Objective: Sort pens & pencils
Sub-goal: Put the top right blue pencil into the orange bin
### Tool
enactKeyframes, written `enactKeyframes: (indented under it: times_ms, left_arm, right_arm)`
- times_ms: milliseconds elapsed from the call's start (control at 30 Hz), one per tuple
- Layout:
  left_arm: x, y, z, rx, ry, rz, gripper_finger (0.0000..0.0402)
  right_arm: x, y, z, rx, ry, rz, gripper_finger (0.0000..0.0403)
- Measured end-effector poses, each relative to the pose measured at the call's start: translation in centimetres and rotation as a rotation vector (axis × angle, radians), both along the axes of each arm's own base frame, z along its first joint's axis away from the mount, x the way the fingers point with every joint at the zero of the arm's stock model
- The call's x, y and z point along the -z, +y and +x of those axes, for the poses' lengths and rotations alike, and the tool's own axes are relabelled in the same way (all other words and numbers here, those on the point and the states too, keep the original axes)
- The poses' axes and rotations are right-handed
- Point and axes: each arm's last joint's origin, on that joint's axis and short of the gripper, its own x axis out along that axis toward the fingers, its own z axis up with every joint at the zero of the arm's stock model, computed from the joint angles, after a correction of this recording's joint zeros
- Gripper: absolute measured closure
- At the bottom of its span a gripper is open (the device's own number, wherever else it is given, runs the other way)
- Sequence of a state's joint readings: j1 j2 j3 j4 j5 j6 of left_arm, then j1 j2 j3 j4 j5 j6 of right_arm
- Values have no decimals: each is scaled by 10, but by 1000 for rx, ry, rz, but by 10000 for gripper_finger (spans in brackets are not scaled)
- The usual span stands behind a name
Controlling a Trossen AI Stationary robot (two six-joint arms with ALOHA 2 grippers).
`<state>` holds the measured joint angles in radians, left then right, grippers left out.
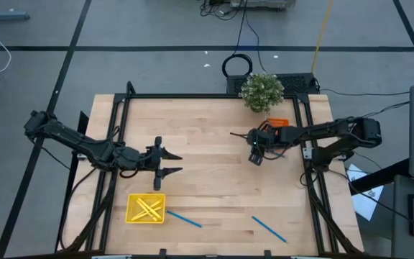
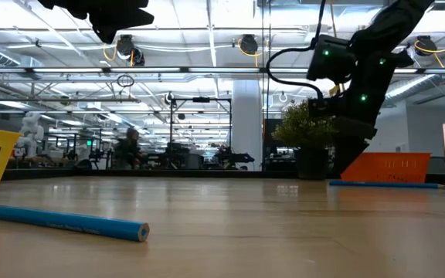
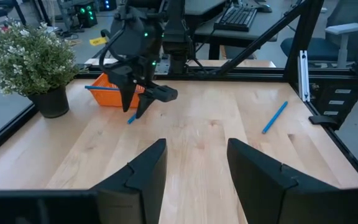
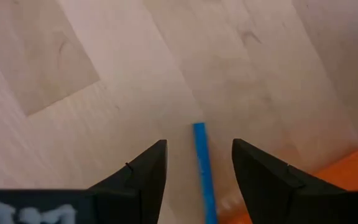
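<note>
My right gripper (image 4: 198, 144) points steeply down at the table's far right, open. Its fingers stand on either side of a blue pen (image 4: 202, 174) that lies flat on the wood, and I cannot see them touching it. The pen's other end reaches toward the orange tray (image 3: 107, 96). My left gripper (image 1: 175, 162) hovers open over the table's left middle with nothing between its fingers. The yellow tray (image 1: 146, 208) at the near left holds yellow pencils (image 1: 148, 208). Two more blue pens (image 1: 185, 218) (image 1: 268, 229) lie flat near the front edge.
A potted plant (image 1: 262, 90) stands at the table's far edge, just behind the orange tray (image 1: 279, 124). A black frame (image 1: 307, 165) runs along the table's sides. Bare wood lies between the two grippers.
</note>
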<state>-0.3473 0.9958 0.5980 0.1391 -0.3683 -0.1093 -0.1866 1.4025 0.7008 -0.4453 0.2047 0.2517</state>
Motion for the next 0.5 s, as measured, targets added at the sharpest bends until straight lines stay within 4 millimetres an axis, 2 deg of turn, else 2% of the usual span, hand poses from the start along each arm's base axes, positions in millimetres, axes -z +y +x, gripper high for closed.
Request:
enactKeyframes:
  times_ms: [500]
  left_arm:
    - [0, 0, 0, 0, 0, 0, 227]
  right_arm:
    - [-2, -1, -1, -165, 36, -57, 232]
